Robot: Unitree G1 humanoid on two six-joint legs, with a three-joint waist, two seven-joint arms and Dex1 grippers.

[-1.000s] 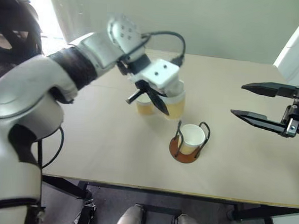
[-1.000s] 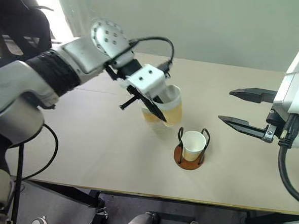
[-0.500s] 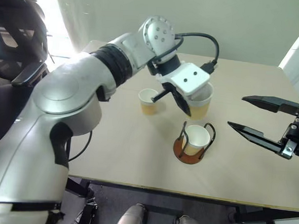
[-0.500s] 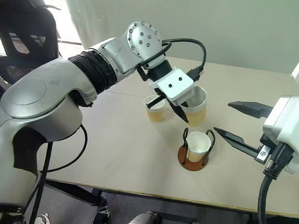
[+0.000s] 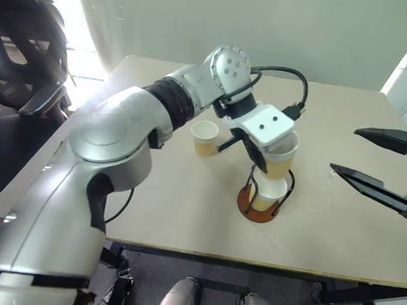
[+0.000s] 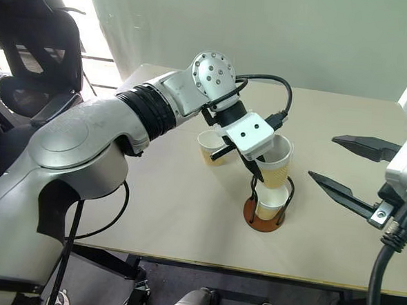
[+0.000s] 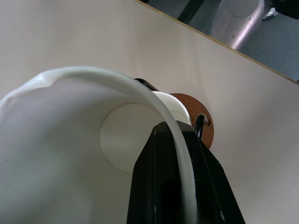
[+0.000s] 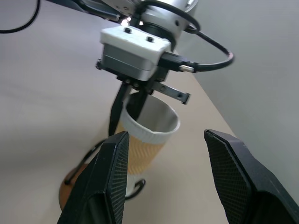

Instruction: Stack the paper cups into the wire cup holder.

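**L tool has a cup over the holder, R tool idle**

Head views: you've got the left tool (image 5: 255,153) clamped on the rim of a paper cup (image 5: 279,157), one finger inside, one outside. That held cup hangs right above the wire cup holder (image 5: 261,201), which sits on the counter (image 5: 187,200) w/ another cup (image 5: 272,191) already seated between its black wire loops. From this angle the held cup's bottom overlaps the seated cup's rim; can't tell if they touch. A third cup (image 5: 204,137) stands upright on the counter, beside the arm, just left of and behind the holder. Your right tool (image 5: 379,163) is off to the right, above the counter, well apart from the holder, fingers wide apart, nothing betw. them. A black office chair (image 5: 21,79) stands at far left, off the counter.

L wrist view: you're looking into the held cup's white inside, w/ a black finger (image 7: 175,182) pressed on its rim. Past the rim you see the seated cup's rim and a sliver of the rust-brown base (image 7: 198,119).

R wrist view: both its fingers (image 8: 112,177) stand spread, empty. Betw. them you see the left tool gripping the ribbed tan cup (image 8: 145,140) by the rim, holder base and wire loop just under it.
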